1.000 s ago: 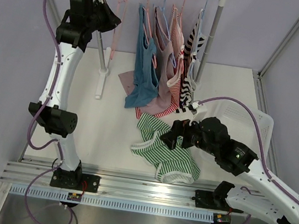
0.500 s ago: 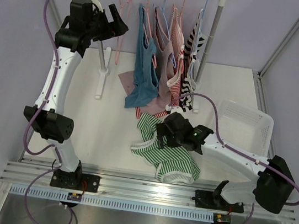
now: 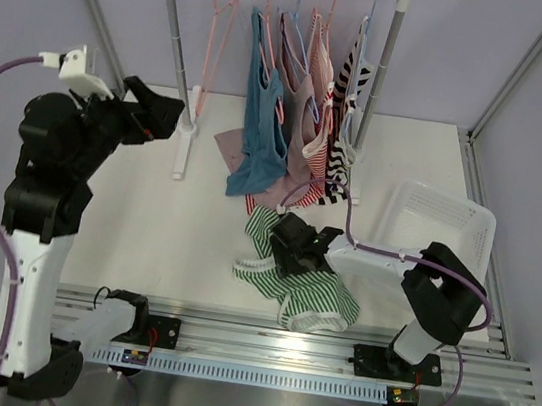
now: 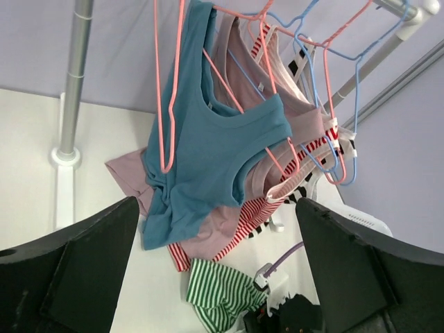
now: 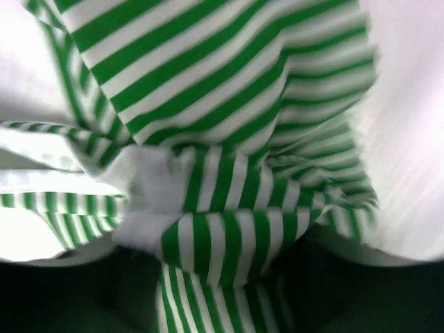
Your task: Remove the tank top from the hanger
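Note:
The green-and-white striped tank top [image 3: 319, 293] lies crumpled on the table, off any hanger; it also shows as the striped top [image 4: 218, 291] and fills the right wrist view [image 5: 222, 104]. An empty pink hanger [image 3: 208, 63] hangs at the left end of the rail. My right gripper [image 3: 290, 249] is pressed down into the tank top. Its jaws stand apart with a fold of striped cloth between them [image 5: 222, 277]. My left gripper [image 3: 168, 108] is wide open and empty, held left of the rack and apart from it [image 4: 216, 208].
Several tops on hangers crowd the rail, a blue top [image 3: 261, 131] foremost, their hems piled on the table. The rack's left post and foot [image 3: 186, 146] stand close to my left gripper. A white basket [image 3: 439, 232] sits at the right.
My left gripper opened and drew back and to the left, away from the rail. My right gripper moved left and down onto the striped tank top, and its jaws narrowed a little.

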Robot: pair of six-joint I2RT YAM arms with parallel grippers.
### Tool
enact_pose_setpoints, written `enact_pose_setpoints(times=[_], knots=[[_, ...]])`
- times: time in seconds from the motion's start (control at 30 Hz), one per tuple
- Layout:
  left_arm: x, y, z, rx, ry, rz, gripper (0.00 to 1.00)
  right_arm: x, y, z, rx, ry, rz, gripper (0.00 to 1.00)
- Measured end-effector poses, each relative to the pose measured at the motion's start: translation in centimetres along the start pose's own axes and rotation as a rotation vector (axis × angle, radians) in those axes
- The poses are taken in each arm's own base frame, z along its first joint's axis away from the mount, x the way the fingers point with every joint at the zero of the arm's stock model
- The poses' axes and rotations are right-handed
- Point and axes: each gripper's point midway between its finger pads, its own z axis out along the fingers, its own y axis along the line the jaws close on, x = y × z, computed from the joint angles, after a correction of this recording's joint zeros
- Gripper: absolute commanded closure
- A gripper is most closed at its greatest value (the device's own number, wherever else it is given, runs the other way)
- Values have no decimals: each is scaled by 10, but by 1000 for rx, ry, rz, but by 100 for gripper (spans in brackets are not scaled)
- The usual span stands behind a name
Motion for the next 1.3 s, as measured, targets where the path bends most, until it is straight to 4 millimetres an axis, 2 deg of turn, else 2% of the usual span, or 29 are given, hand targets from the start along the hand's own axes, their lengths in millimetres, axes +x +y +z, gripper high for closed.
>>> enact_pose_setpoints(times=[0.03, 0.07, 0.1, 0.13, 0.2, 0.3, 0.4, 0.53, 0.6, 0.67, 0.8, 0.87, 0.97, 1.03, 1.07, 1.2, 1.3], knots=[[-1, -1, -13, 2, -28, 10, 1, 0, 5, -1, -12, -5, -9, 51], [-1, -1, -27, 2, -52, 19, 1, 0, 9, -1, -24, -12, -11, 72], [4, 2, -37, -3, -64, 29, 1, 0, 14, -2, -33, -18, -17, 89], [9, 4, -46, -8, -69, 37, 1, 0, 17, -3, -42, -20, -23, 100], [17, 7, -62, -5, -84, 59, 1, 0, 22, -8, -60, -26, -29, 100], [30, 10, -87, 3, -103, 96, 1, -5, 25, -27, -96, -47, -28, 100], [31, 8, -110, 15, -135, 133, 1, -25, 24, -66, -127, -118, -15, 100], [28, 5, -125, 23, -160, 173, 1, -80, 15, -146, -133, -307, 25, 100], [30, 6, -126, 19, -152, 188, 1, -107, 4, -187, -112, -413, 59, 100], [35, 9, -125, 13, -130, 194, 1, -130, -16, -236, -66, -524, 106, 100], [37, 6, -126, 30, -121, 190, 1, -148, -62, -304, 54, -662, 188, 100], [37, 1, -126, 53, -113, 186, 1, -151, -91, -328, 146, -705, 238, 100], [28, -15, -126, 114, -109, 177, 1, -148, -148, -339, 319, -713, 341, 100], [21, -26, -125, 158, -113, 168, 1, -139, -190, -336, 465, -682, 414, 100], [18, -31, -125, 177, -113, 162, 1, -133, -204, -332, 520, -658, 436, 100], [-1, -50, -121, 236, -125, 139, 1, -110, -242, -306, 661, -547, 485, 100], [-19, -63, -111, 269, -129, 121, 1, -93, -267, -274, 722, -440, 521, 100]])
